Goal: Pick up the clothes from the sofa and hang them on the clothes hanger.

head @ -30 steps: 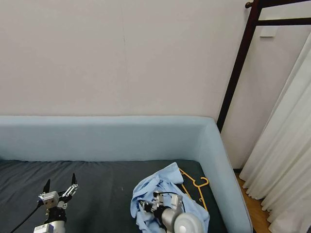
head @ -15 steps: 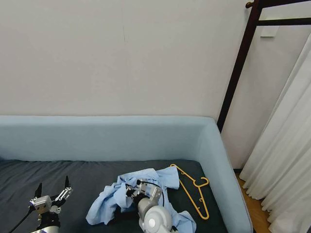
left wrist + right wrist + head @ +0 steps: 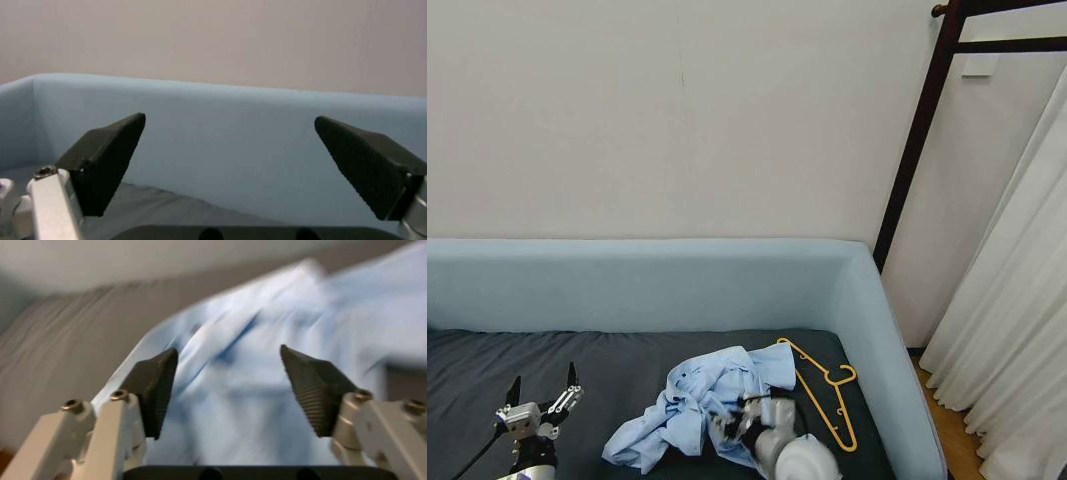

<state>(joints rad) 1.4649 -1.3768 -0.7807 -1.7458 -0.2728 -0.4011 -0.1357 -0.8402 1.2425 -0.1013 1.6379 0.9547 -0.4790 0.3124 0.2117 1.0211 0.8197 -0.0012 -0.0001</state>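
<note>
Two grippers gape wide, both empty. Toward the sofa's (image 3: 627,290) right end, the right gripper (image 3: 745,432) is over the blue shirt (image 3: 689,412); the left gripper (image 3: 542,388) hovers well apart.

My right fingers (image 3: 308,387) wear matt black ribbed pads on pale, smooth metal links. My left fingers (image 3: 107,160) are the same matt black (their faces look plain). The shirt (image 3: 697,405) is thin, creased light-blue cloth, the sofa (image 3: 647,290) smooth matt fabric, and the hanger (image 3: 827,379) looks like orange plastic.
</note>
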